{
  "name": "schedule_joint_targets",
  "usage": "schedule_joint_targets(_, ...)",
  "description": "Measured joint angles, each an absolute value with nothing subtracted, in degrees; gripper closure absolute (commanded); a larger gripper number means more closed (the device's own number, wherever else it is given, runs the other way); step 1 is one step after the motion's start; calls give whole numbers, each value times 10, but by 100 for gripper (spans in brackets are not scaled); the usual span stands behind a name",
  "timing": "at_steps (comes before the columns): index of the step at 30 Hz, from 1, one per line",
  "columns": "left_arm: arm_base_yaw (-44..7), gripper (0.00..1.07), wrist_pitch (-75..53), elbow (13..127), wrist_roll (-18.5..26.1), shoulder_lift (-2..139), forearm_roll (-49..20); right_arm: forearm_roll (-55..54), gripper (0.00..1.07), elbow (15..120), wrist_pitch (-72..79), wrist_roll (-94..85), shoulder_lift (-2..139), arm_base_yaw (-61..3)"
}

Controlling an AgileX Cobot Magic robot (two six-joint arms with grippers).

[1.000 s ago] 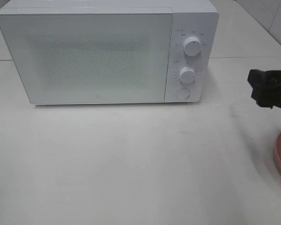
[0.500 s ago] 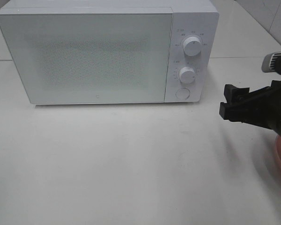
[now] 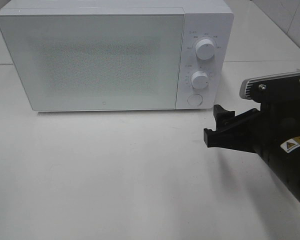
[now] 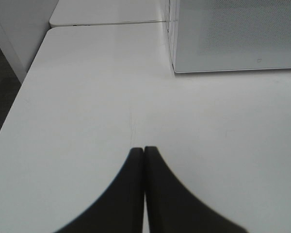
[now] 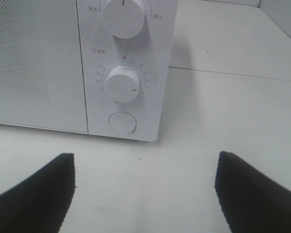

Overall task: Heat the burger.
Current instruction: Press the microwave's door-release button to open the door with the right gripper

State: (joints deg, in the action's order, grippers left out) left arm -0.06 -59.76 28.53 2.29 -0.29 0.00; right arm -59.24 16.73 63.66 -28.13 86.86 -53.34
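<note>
The burger is out of view in every frame. A white microwave (image 3: 105, 55) stands at the back of the table with its door shut. My right gripper (image 3: 213, 125) is open and empty, hovering just right of and in front of the microwave's control panel. The right wrist view looks between its open fingers (image 5: 145, 165) at the round door button (image 5: 122, 122) and the lower knob (image 5: 121, 83). My left gripper (image 4: 144, 150) is shut on nothing above bare table, left of the microwave's corner (image 4: 177, 68). It does not show in the high view.
The control panel carries an upper knob (image 3: 205, 49), a lower knob (image 3: 200, 80) and a round button (image 3: 194, 100). The white table (image 3: 115, 170) stretches in front of the microwave. A table seam runs behind it at the right (image 3: 265, 61).
My right arm has swung in from the right edge toward the microwave's control panel, jaws staying open. It now covers the pink plate at the right edge. The left gripper has stayed shut.
</note>
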Motion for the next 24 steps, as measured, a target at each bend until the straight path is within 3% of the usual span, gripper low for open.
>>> schedule_joint_targets(24, -1, 106, -598, 285, 23, -3, 0, -610, 31, 203, 621, -206, 937, -539)
